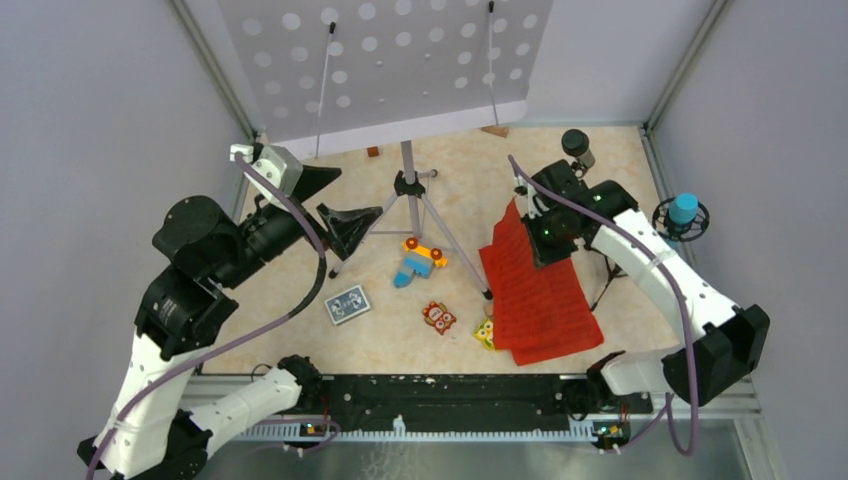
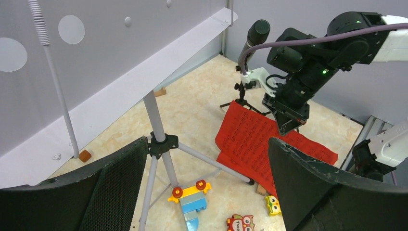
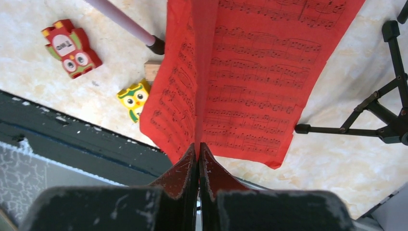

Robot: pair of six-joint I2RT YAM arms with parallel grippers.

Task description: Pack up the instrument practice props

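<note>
Fingers (image 3: 185,173) of right gripper (image 3: 198,153) pinched shut on red music sheets (image 3: 250,72); those of left gripper (image 2: 208,144) spread wide, empty.

Marbled table (image 1: 400,335), music stand (image 1: 408,190), red sheets (image 1: 540,300), toy blocks (image 1: 420,262), card deck (image 1: 348,304)

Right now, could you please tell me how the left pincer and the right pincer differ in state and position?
The left pincer is wide open; the right pincer is shut. The left pincer holds nothing, while the right pincer pinches an edge of the red music sheets. The left pincer faces the music stand's tripod; the right pincer sits over the sheets, further right. Both have two black fingers.
</note>
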